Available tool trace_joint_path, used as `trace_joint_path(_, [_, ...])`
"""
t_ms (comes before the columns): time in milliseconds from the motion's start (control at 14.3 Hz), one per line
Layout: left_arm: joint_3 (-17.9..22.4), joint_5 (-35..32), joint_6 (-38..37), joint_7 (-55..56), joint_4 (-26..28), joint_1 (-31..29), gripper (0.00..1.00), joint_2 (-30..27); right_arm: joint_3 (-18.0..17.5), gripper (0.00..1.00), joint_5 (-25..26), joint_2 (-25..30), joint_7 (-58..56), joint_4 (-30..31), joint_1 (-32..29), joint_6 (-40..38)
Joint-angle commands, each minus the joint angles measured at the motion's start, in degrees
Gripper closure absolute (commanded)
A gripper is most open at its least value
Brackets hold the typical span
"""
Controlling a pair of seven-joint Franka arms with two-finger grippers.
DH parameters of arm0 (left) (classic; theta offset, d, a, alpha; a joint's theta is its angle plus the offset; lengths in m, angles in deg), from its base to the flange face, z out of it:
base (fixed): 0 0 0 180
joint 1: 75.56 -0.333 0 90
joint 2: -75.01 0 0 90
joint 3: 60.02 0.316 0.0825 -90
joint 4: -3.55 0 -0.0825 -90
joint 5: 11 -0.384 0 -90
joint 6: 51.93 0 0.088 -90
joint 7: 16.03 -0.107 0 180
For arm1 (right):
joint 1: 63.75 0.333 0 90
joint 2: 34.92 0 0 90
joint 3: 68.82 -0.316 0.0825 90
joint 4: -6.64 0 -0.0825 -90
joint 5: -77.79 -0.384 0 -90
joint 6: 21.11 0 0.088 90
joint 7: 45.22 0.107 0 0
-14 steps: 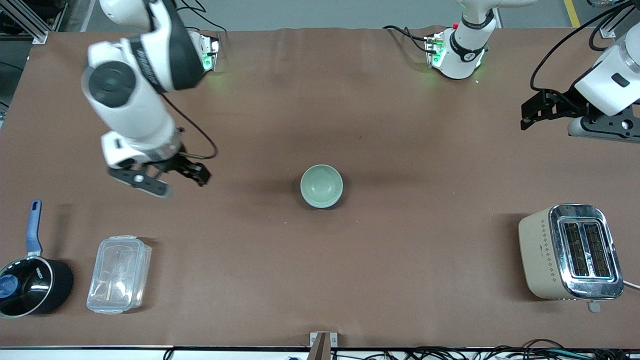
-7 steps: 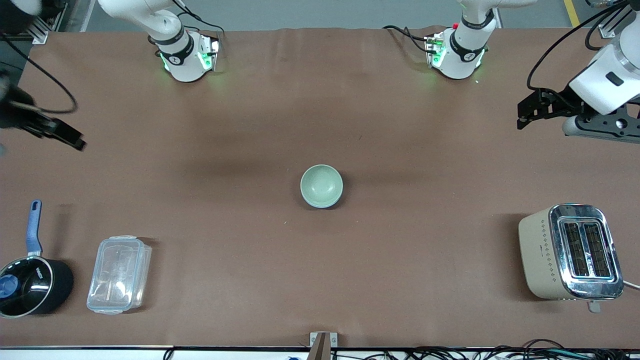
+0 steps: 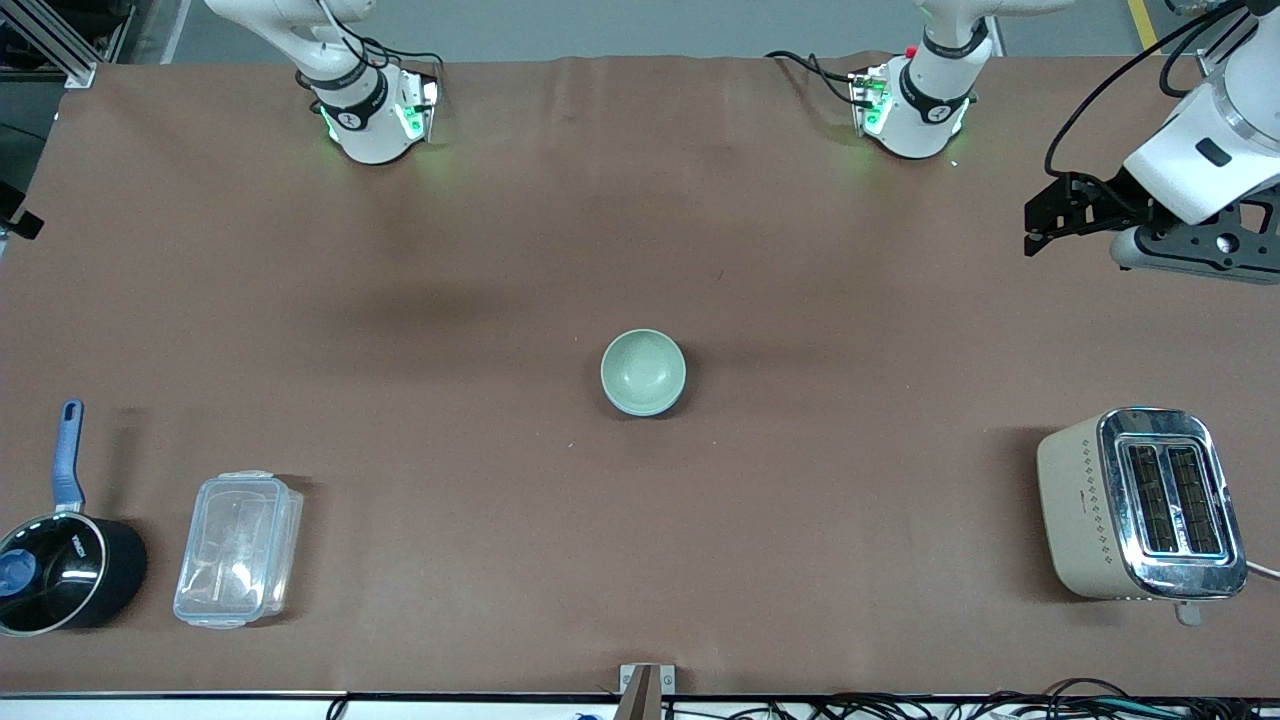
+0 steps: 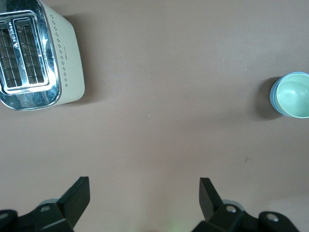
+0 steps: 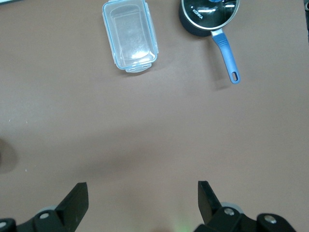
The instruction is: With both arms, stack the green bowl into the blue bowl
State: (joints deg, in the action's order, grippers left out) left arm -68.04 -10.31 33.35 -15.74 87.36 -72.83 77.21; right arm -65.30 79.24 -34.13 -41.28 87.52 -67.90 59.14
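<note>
Brown desk (image 3: 640, 560) w/ task apparently done: pale sage-green bowl (image 3: 643, 371) is being seen nested in medium-blue bowl (image 4: 273, 94) mid-desk. Left gripper (image 4: 145, 197) & right gripper (image 5: 143, 200) are being held over bare desk, jaws apart, nothing held.

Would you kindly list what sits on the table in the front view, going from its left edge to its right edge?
Black saucepan with a blue handle → clear plastic lidded container → pale green bowl nested in the blue bowl → cream and chrome toaster.
</note>
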Motion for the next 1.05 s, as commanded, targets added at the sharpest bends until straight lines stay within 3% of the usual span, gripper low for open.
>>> trace_joint_path(0, [0.0, 0.4, -0.2, 0.1, -0.7, -0.6, 0.0, -0.2, -1.9, 0.0, -0.6, -1.1, -2.5, -1.2, -0.6, -1.0])
trace_joint_path(977, [0.6, 0.1, -0.2, 4.5, -0.6, -1.7, 0.0, 0.1, -1.0, 0.0, -1.9, -0.7, -2.4, -0.4, 1.6, -1.8])
